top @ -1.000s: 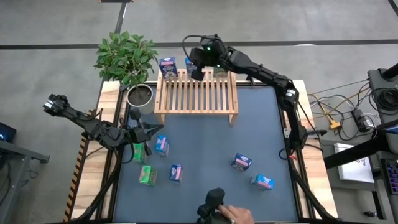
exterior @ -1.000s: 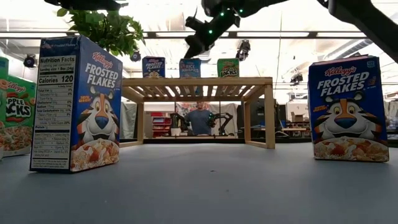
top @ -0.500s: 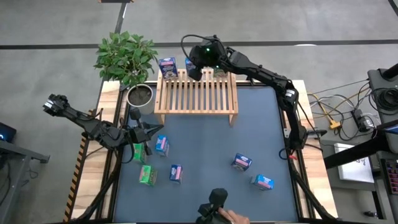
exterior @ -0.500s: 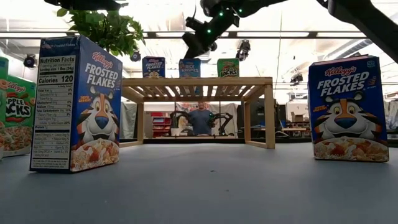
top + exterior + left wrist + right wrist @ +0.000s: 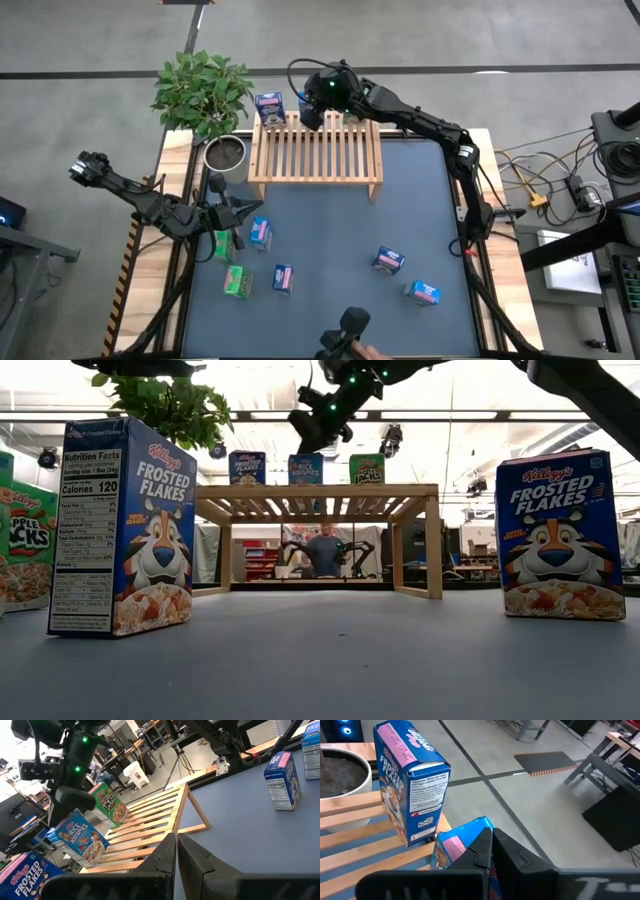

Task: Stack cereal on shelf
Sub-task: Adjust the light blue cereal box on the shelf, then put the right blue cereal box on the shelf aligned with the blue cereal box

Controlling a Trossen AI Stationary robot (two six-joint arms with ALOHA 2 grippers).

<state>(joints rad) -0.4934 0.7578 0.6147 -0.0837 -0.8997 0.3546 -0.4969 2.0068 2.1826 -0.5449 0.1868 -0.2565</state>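
Observation:
The wooden slat shelf (image 5: 316, 150) stands at the table's far side. Three cereal boxes stand upright on its far edge: Frosted Flakes (image 5: 247, 467), Rice Krispies (image 5: 305, 468) and Apple Jacks (image 5: 367, 468). My right gripper (image 5: 312, 432) hovers shut just above the Rice Krispies box (image 5: 462, 842), with a gap showing below it in the low view. My left gripper (image 5: 240, 212) waits shut high over the table's left, above a blue box (image 5: 260, 232) and a green box (image 5: 222, 244). More small boxes stand on the blue mat (image 5: 283, 278) (image 5: 389, 261).
A potted plant (image 5: 203, 90) and a round pot (image 5: 225, 153) stand left of the shelf. Further boxes sit near the table's near edge (image 5: 238, 282) (image 5: 423, 292). Bare mat (image 5: 330, 235) lies between the shelf and those boxes. A person sits beyond the table (image 5: 324, 552).
My right gripper has turned a little above the Rice Krispies box. A person's hand at the table's near edge has drawn back slightly. The boxes have stayed put.

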